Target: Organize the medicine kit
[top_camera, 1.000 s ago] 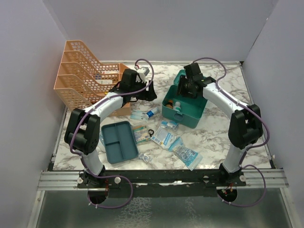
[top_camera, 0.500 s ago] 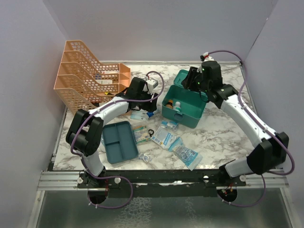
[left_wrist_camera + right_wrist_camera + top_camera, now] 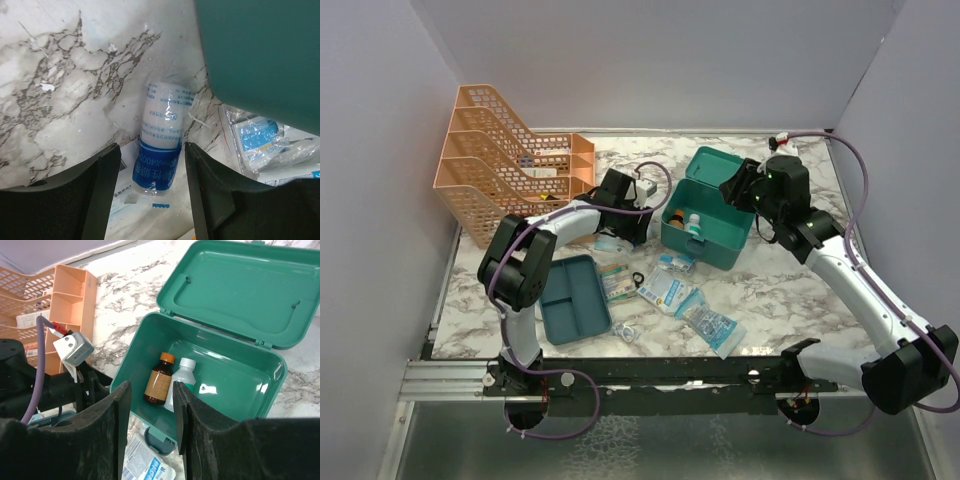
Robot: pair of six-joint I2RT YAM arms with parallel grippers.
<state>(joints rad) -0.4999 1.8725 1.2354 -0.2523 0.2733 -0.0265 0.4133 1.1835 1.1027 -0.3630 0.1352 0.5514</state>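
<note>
The medicine kit (image 3: pixel 712 238) is a teal box standing open mid-table, its lid (image 3: pixel 717 167) tipped back. In the right wrist view the kit (image 3: pixel 240 385) holds a brown bottle (image 3: pixel 159 382) and a white bottle (image 3: pixel 182 376). My right gripper (image 3: pixel 150 390) is open and empty, hovering above the kit's near wall; it also shows in the top view (image 3: pixel 738 187). My left gripper (image 3: pixel 152 150) is open, low over the table, straddling a white-and-blue wrapped roll (image 3: pixel 162 132) that lies beside the kit's corner (image 3: pixel 260 55). The top view shows this left gripper (image 3: pixel 636 228) just left of the kit.
An orange mesh rack (image 3: pixel 495 165) stands at the back left. A flat teal divided tray (image 3: pixel 570 298) lies at the front left. Sealed packets (image 3: pixel 670 290) (image 3: pixel 712 325) and a small box (image 3: pixel 616 280) lie in front of the kit. Packets (image 3: pixel 260 145) lie right of the roll.
My right arm has risen higher above the kit. My left gripper has moved down to the roll beside the kit.
</note>
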